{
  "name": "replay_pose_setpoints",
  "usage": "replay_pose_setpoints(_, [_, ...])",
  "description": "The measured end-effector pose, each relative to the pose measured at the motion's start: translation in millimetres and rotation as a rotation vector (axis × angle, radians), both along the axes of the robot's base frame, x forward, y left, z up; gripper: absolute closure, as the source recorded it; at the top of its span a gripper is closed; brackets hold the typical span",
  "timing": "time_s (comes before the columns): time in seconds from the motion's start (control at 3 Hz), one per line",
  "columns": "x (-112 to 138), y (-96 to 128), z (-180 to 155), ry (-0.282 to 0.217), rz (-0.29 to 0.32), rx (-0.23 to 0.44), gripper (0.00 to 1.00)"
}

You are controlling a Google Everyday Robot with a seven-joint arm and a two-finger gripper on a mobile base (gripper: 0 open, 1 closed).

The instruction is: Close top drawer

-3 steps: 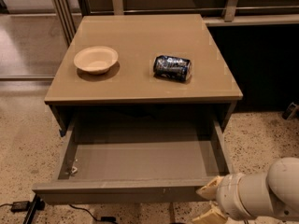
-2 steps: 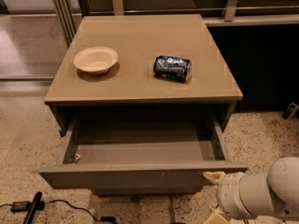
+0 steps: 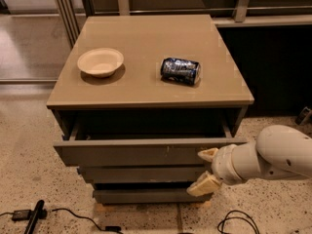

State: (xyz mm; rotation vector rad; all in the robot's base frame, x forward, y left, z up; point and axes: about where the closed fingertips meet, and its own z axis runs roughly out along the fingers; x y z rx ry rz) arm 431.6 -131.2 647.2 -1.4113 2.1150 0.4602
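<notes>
The top drawer [image 3: 141, 152] is seen pulled partly out; at its front's right end the end effector [image 3: 206, 169] is held, fingers spread open.

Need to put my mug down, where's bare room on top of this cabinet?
The cabinet top is bare behind the bowl and can, between them, and along the front edge. It is crowded at the top drawer front's right end, where the gripper sits.

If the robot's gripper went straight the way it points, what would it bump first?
Most likely the top drawer: the gripper sits by its front's right end, pointing at it, though depth is unclear.
</notes>
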Motion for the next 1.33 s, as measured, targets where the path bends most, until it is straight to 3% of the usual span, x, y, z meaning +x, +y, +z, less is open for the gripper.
replay_pose_setpoints(0.33, [48.1,-1.4,-2.5,-0.016,0.007,-0.019,0.52])
replay_pose_setpoints(0.67, [52.3,1.4,0.7,-0.025,0.013,-0.021,0.41])
replay_pose_setpoints(1.33, [52.2,1.5,0.7,-0.025,0.013,-0.021,0.00])
